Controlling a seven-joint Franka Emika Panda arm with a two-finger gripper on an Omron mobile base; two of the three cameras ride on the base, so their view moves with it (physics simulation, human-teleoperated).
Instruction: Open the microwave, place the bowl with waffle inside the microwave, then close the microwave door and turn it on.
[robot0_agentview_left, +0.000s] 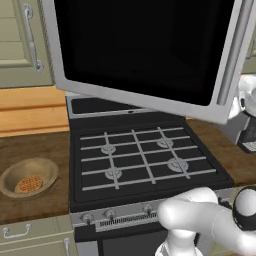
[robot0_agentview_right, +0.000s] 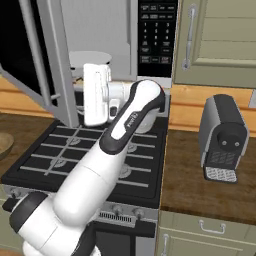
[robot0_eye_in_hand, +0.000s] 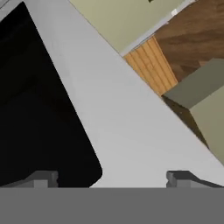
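Hand (robot0_eye_in_hand: 109, 179) was released, fingers wide against the swung-out microwave door (robot0_agentview_left: 145, 45); withdrawing carelessly risked knocking the door shut before fetching the bowl (robot0_agentview_left: 28, 176).

Black gas stove (robot0_agentview_left: 142, 160), wooden counter (robot0_agentview_right: 210, 185), beige cabinets (robot0_agentview_right: 220, 35), grey coffee machine (robot0_agentview_right: 223, 137)

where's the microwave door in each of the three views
Left base view: the microwave door swung open, across the top, black glass facing the camera, above the stove.
Right base view: upper left, seen almost edge-on, its grey frame standing over the stove's back left corner.
Hand view: close up, black glass on the left and a grey frame band running diagonally.
Shared landmark: the black gas stove, in both base views.
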